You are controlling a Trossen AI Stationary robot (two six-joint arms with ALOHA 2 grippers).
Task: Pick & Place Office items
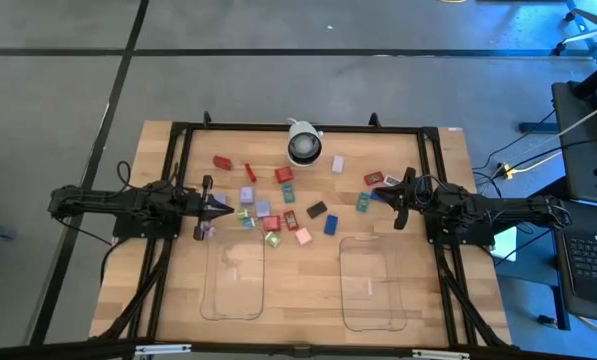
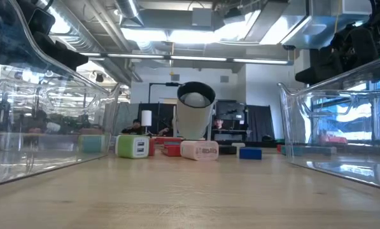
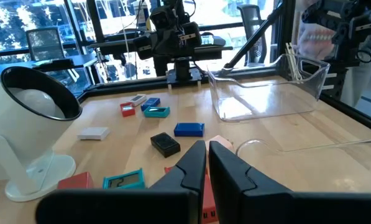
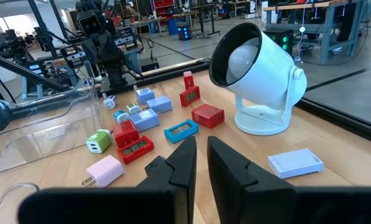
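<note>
The office items lie scattered across the middle of the wooden table — small blocks and plug-like pieces in red, blue, teal, lilac, pink, green and black — just in front of the white spotlight lamp and behind the two clear trays (both look empty from above). The left gripper hovers at the scatter's left edge, fingers pressed together and holding nothing. The right gripper sits at the right edge near a red and a teal piece — slightly open, empty-handed
</note>
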